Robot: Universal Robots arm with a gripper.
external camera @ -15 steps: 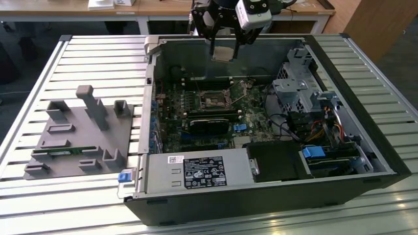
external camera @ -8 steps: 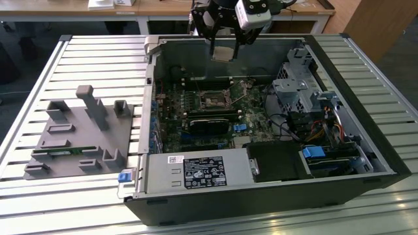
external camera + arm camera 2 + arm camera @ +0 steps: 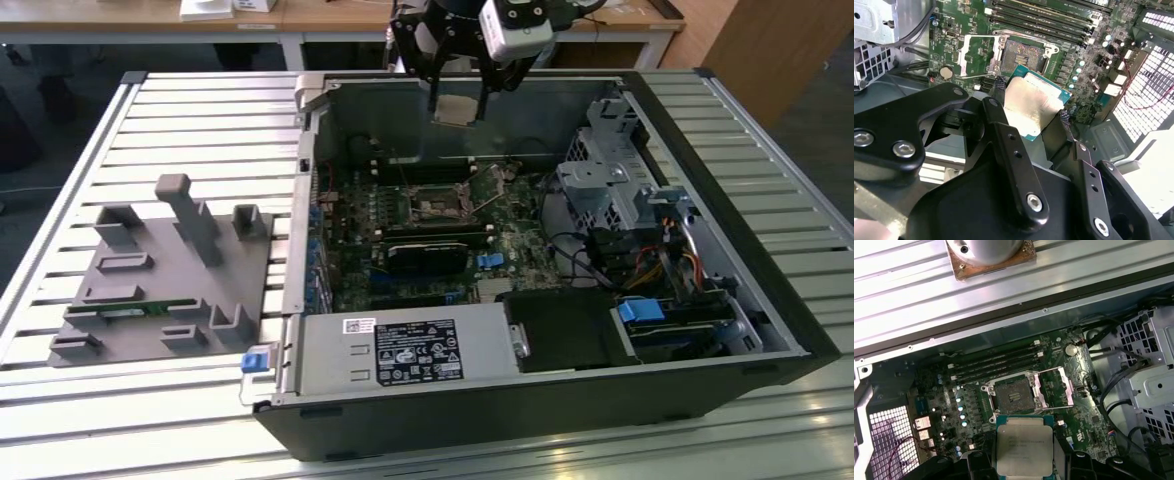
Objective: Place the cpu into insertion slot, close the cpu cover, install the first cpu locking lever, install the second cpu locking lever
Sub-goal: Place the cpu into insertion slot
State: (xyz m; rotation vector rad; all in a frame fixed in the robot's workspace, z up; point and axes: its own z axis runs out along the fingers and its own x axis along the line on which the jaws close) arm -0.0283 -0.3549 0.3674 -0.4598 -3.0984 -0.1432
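My gripper (image 3: 461,97) hangs above the far side of the open computer case (image 3: 747,300), shut on the cpu (image 3: 455,111). The chip is a flat silver-topped square with a green edge, clamped by two opposite sides between the black fingers (image 3: 999,107) in both wrist views (image 3: 1024,442). Below it on the green motherboard lies the insertion slot (image 3: 437,208), its dark pin field bare (image 3: 1023,54) (image 3: 1014,397). The cpu cover (image 3: 970,56) is swung open beside the socket (image 3: 1058,386). The chip is held well above the board, touching nothing else.
A black ridged module (image 3: 427,250) and long memory slots (image 3: 994,365) flank the socket. A drive cage with cables (image 3: 614,190) and the power supply (image 3: 400,350) fill the case. A grey fixture block (image 3: 160,270) sits on the slatted metal table (image 3: 200,120) at the exterior view's left.
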